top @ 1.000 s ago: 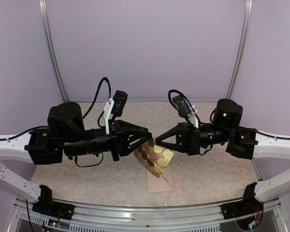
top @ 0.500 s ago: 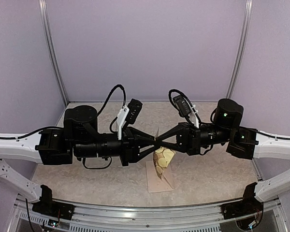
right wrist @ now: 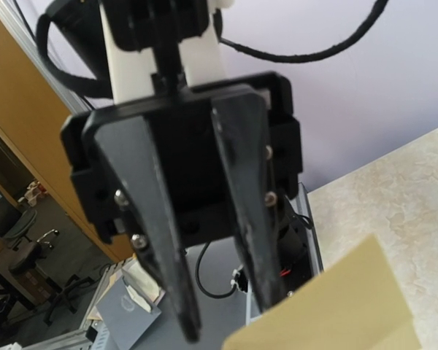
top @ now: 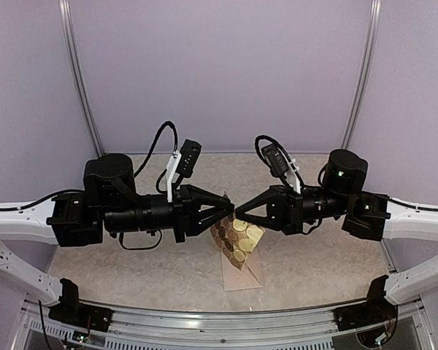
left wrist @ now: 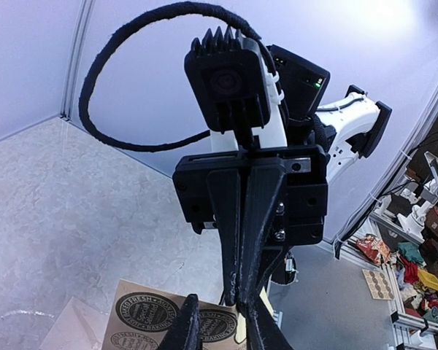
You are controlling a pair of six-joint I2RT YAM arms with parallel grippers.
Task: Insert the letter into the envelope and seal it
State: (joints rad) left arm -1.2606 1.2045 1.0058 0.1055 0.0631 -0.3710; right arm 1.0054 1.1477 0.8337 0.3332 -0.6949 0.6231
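right hand (top: 237,212) is clamped tight on the top corner of the sticker sheet (top: 237,237), dangling it midair. left hand (top: 229,211) is right at that same corner, fingers only a bit apart, nothing in them afaict. envelope (top: 242,281) lies flat on the bench (top: 168,270) just below the sheet. worry imo: left pinches the whole sheet or the other hand's tips instead of one sticker, n yanks the sheet loose.

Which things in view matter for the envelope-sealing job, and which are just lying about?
For the job:
- envelope, lying on the table
- sticker sheet, pinched by the right fingers, probably for sealing
- left fingers, open next to the sheet
No letter is visible.

Lying about:
- shelf clutter, off the table
- office chair, off the table
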